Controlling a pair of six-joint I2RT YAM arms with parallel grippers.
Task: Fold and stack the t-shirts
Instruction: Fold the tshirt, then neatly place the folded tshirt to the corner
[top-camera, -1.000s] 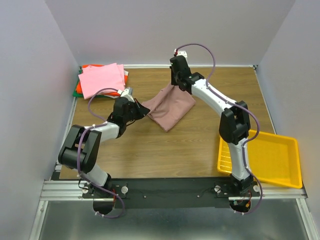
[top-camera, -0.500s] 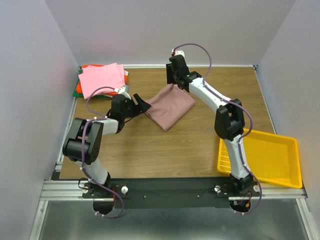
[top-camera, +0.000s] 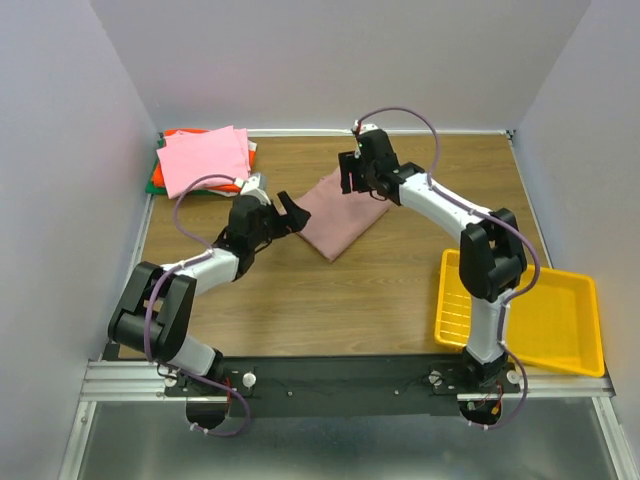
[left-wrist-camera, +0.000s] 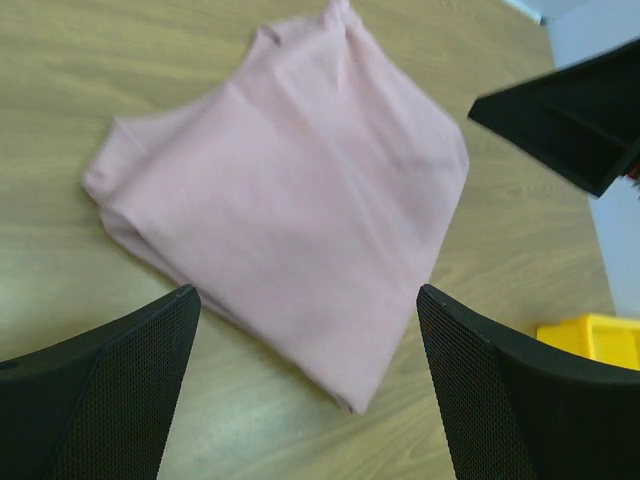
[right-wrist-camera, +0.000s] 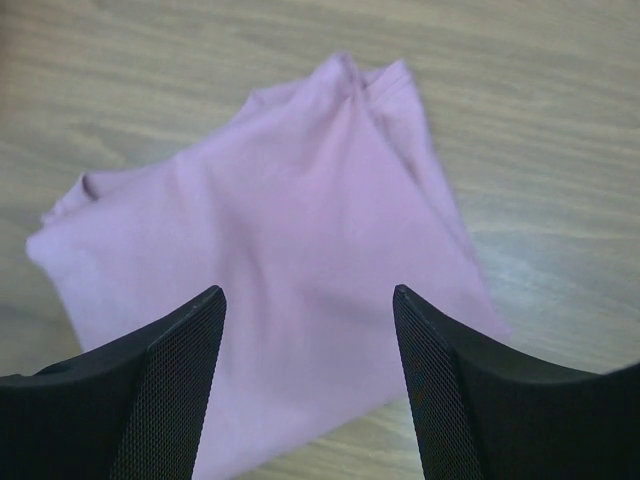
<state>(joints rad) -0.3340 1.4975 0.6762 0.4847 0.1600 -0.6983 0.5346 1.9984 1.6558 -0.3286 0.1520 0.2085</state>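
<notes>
Your left claw (left-wrist-camera: 308, 296) hung released, empty; right claw (right-wrist-camera: 308, 293) likewise spread, gripping nothing. Folded dusty mauve-pink cloth t-shirt (left-wrist-camera: 290, 200) lay flat under and between both claws, likely ready for carrying to stack. Folded bright pink t-shirt (top-camera: 205, 160) topped pile beyond left claw. No print or text readable.

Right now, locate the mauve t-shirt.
In the top view the mauve t-shirt lies folded on the table toward the back, left gripper at its left edge, right gripper over its far corner, right of the pink stack.
</notes>
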